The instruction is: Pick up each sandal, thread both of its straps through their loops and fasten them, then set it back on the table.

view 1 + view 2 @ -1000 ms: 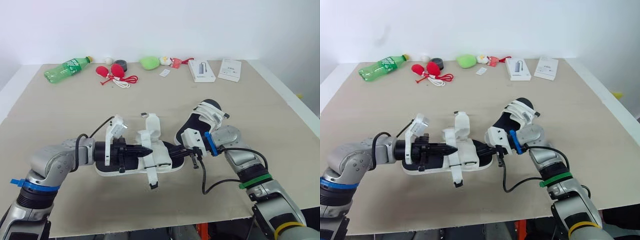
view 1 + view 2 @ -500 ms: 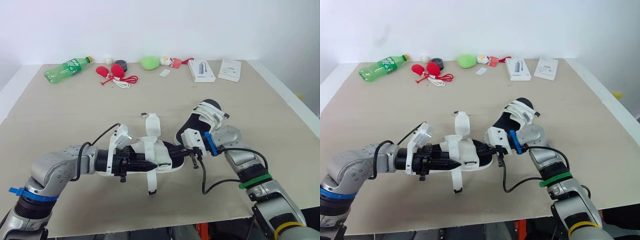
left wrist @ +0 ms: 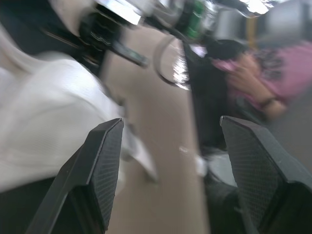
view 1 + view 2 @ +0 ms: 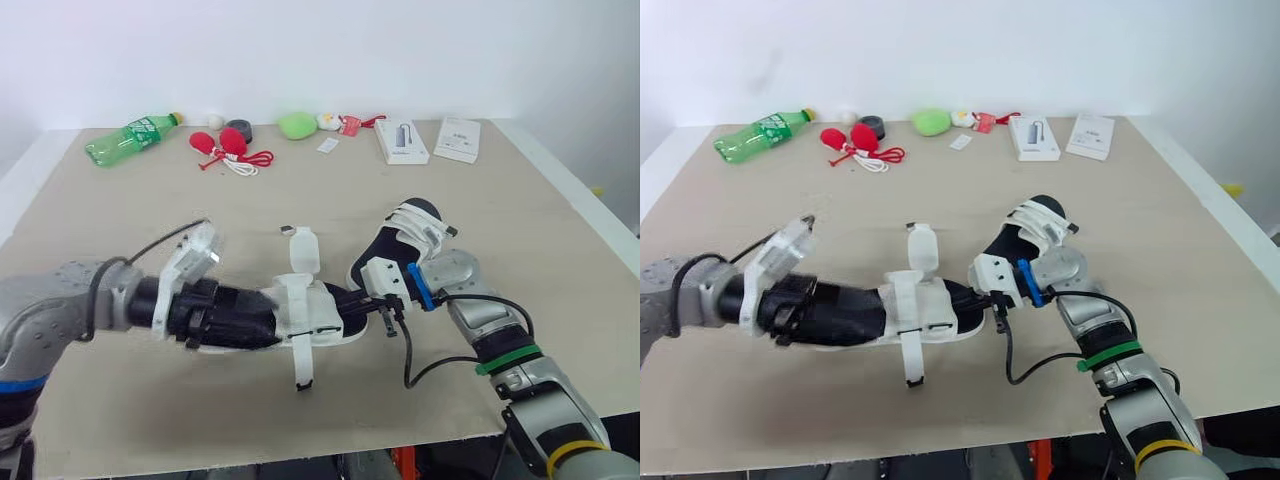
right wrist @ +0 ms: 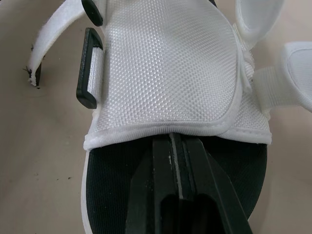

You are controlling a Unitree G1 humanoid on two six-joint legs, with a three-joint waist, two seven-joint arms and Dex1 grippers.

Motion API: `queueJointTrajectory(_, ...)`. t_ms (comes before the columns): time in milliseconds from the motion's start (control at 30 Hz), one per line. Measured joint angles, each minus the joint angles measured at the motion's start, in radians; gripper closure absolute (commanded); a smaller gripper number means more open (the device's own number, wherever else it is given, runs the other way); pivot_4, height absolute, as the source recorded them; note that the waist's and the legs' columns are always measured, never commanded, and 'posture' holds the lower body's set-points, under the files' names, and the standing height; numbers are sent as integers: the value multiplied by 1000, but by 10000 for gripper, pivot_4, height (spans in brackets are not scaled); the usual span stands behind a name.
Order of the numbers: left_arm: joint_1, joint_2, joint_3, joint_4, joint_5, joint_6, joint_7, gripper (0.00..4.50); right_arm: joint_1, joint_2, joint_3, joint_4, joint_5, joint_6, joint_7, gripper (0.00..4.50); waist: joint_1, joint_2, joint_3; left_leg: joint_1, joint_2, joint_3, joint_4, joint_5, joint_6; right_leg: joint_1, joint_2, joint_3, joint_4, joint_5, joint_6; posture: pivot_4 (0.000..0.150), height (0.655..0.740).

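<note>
We are seeing the sandal [image 4: 322, 312] lying flat on the tabletop [image 4: 150, 220] near the front edge, with one flap [image 4: 303, 250] sticking up and one strap [image 4: 300, 362] trailing loose toward the front. The left gripper [image 3: 170, 126] is sitting over its left end, fingers spread wide. The right gripper [image 5: 174, 146] is resting on the black footbed at the right end, fingers pressed together, tips at the white upper's edge. The second sandal [image 4: 415, 225] is sitting tilted just behind the right arm.
</note>
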Motion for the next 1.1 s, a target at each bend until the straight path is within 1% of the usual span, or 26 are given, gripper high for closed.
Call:
queueJointTrajectory(133, 89, 1, -35, -59, -3, 5, 2, 12465, -1, -3, -2, 4, -1, 0, 0, 45000, 0, -1, 0, 1, 1, 0, 0, -1, -1, -1, 1, 0, 0, 0, -1, 1500, 7400)
queueJointTrajectory(200, 113, -18, -59, -81, 25, -14, 25, 12465, 0, -3, -2, 6, -2, 0, -2, 45000, 0, -1, 0, 2, 1, 0, 1, -1, -2, -2, 1, 0, 0, 0, -1, 1500, 7400)
queueJointTrajectory(267, 129, -60, -98, -79, 87, -53, 71, 12465, 0, -4, -2, 6, -3, 1, -3, 45000, 0, -1, 0, 2, 0, 0, 2, -2, -3, -2, 0, 0, -1, 0, -1, 1500, 7400)
queueJointTrajectory(300, 135, -87, -130, -72, 138, -82, 102, 12465, 0, -4, -2, 6, -3, 2, -3, 45000, 0, -2, 1, 2, 0, -1, 2, -2, -3, -2, 0, 0, -1, 0, -1, 1500, 7400)
queueJointTrajectory(367, 135, -102, -149, -62, 180, -111, 123, 12465, 1, -4, -2, 4, -3, 5, -3, 45000, 1, -2, 1, 2, 0, 0, 2, -2, -3, -2, 0, 0, -1, 0, -1, 1500, 7400)
queueJointTrajectory(400, 135, -117, -173, -45, 232, -146, 143, 12465, 3, -6, -3, 0, -3, 6, -4, 45000, 1, -2, 1, 2, 0, 0, 2, -2, -3, -1, 0, 0, -1, 0, -1, 1500, 7400)
queueJointTrajectory(467, 135, -158, -205, -18, 284, -179, 167, 12465, 6, -6, -4, -4, -3, 7, -3, 45000, 1, -2, 1, 2, 0, 0, 2, -2, -3, -1, 0, 0, -1, 0, -1, 1500, 7400)
queueJointTrajectory(567, 131, -190, -247, 7, 347, -218, 182, 12465, 7, -6, -4, -12, -3, 10, -3, 45000, 2, -2, 1, 1, 0, 0, 1, -1, -2, 1, 0, 0, -1, 0, -1, 1500, 7400)
queueJointTrajectory(700, 118, -246, -265, 30, 371, -235, 190, 12465, 7, -7, -5, -12, -3, 13, -3, 45000, 3, -2, 1, 1, 0, 0, 1, -1, -1, 1, 1, 0, -1, 0, -1, 1500, 7400)
queueJointTrajectory(933, 96, -325, -269, 37, 352, -226, 219, 12465, 7, -8, -6, -13, -3, 20, -4, 45000, 3, -2, 1, 1, 0, 0, 1, -1, -1, 1, 1, 0, -1, 0, -1, 1500, 7400)
queueJointTrajectory(1100, 78, -334, -269, 65, 358, -224, 220, 12465, 7, -8, -6, -13, -3, 20, -6, 45000, 3, -2, 1, 1, 0, -1, 1, 0, -1, 2, 1, 0, -1, 0, -1, 1500, 7400)
